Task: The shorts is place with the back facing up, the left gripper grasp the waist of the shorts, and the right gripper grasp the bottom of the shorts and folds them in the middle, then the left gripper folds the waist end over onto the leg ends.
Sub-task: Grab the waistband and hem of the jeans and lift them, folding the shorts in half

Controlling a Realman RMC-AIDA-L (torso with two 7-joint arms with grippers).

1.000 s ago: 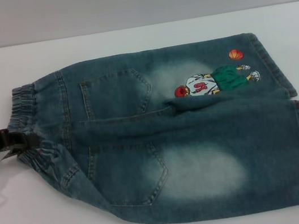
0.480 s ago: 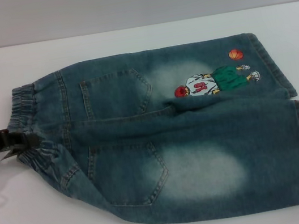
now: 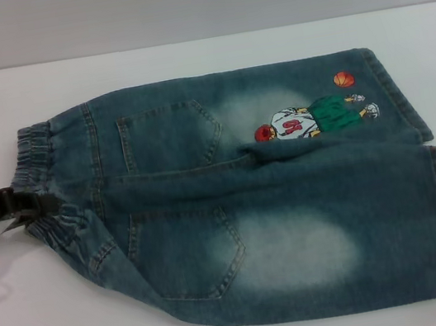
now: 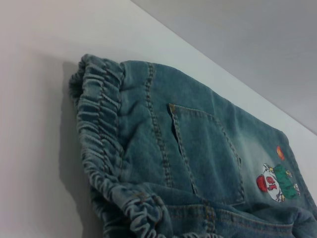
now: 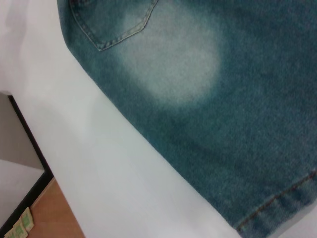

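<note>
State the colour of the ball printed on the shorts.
Orange; the ball shows best in the head view.

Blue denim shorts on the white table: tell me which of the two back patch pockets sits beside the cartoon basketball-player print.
The far back patch pocket, on the leg of the blue denim shorts farther from the robot. The cartoon basketball-player print lies just hemward of it; the near pocket borders only a faded patch.

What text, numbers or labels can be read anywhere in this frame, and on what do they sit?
Red mark on the white shirt of the cartoon print on the shorts: probably a number, too blurred to read in either the head view or the left wrist view.
Small greenish labels at the edge of the right wrist view, below the table: too small to read.
No other text visible.
</note>
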